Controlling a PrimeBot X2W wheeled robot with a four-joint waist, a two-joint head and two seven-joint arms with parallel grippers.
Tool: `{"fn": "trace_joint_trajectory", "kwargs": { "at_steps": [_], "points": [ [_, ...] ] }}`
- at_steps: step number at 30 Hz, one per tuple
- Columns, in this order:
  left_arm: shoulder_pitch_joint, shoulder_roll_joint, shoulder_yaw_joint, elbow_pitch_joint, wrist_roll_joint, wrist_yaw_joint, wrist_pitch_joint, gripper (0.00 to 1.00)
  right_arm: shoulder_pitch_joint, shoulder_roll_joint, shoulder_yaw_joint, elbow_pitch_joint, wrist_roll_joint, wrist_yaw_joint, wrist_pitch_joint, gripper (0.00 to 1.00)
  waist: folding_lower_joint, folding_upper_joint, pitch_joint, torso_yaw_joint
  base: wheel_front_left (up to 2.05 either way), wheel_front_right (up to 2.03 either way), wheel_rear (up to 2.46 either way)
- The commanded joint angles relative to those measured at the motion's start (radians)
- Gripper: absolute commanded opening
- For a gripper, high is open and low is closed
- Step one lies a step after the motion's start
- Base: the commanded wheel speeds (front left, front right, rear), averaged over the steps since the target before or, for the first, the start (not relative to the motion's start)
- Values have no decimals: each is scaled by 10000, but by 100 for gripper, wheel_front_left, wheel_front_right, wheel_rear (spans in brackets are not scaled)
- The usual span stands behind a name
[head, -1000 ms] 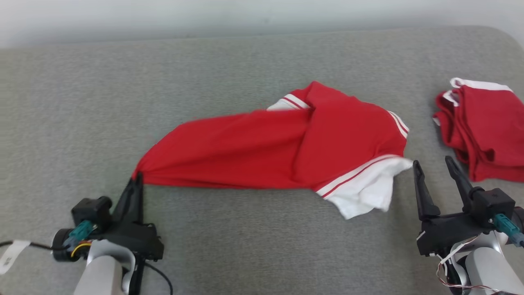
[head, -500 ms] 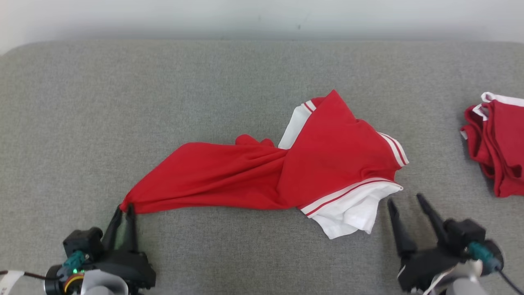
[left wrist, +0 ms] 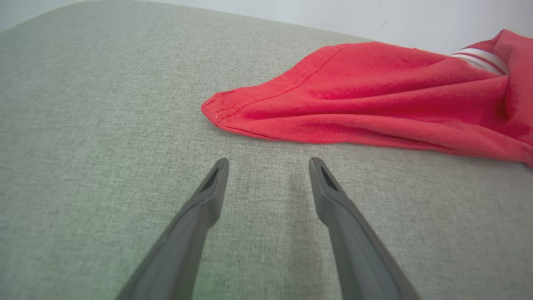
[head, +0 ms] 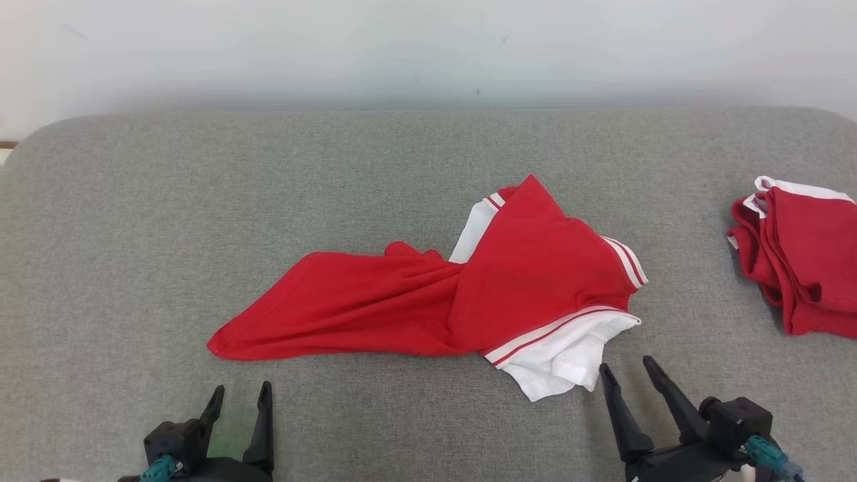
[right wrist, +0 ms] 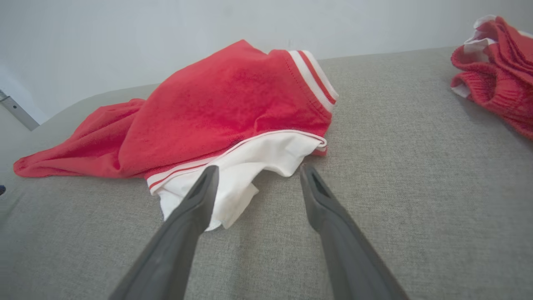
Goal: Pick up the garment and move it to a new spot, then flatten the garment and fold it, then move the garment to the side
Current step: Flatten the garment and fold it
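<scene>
A red garment (head: pixel 428 294) with white, red-striped trim lies crumpled and stretched out across the middle of the grey cushion (head: pixel 134 221). Its pointed left corner rests on the fabric just beyond my left gripper (head: pixel 242 393), which stands open and empty a short way back from it. In the left wrist view that corner of the garment (left wrist: pixel 358 100) lies ahead of the open left gripper (left wrist: pixel 268 163). My right gripper (head: pixel 628 369) is open beside the white trim. In the right wrist view the right gripper (right wrist: pixel 257 171) sits just in front of the garment (right wrist: pixel 225 108).
A second pile of red clothes (head: pixel 803 254) with white trim lies at the cushion's right edge, also seen as red clothes (right wrist: pixel 495 66) in the right wrist view. A pale wall (head: pixel 428 47) rises behind the cushion.
My left gripper has opened and let go of the garment's corner, then drawn back toward me. The garment now lies slack. The head camera has tilted, shifting the whole picture.
</scene>
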Motion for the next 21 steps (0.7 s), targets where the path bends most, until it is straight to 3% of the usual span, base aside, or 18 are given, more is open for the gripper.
{"fn": "trace_joint_trajectory", "kwargs": {
  "at_steps": [1, 15, 18, 20, 21],
  "points": [
    [251, 14, -54, -30, 35, 22, -8, 100, 132, 21, 100, 2, 122, 1, -2, 100, 2, 1, -78, 95, 0, 0, 0],
    [193, 12, -296, -70, 126, -32, -8, 100, -424, 387, 563, 1007, 987, 1, -1, 98, 2, 1, 74, 648, 0, 0, 0],
    [174, 11, -324, -66, 127, -43, -8, 100, -429, 408, 550, 1086, 1034, 1, -1, 87, 2, 1, 115, 721, 0, 0, 0],
    [197, 10, -342, -88, 127, -49, -8, 100, -424, 438, 532, 1135, 1046, 1, -1, 49, 2, 1, 128, 751, 0, 0, 0],
    [211, 10, -347, -99, 128, -48, -8, 100, -451, 438, 507, 1108, 1028, 1, -1, 38, 2, 1, 137, 760, 0, 0, 0]
  ]
}}
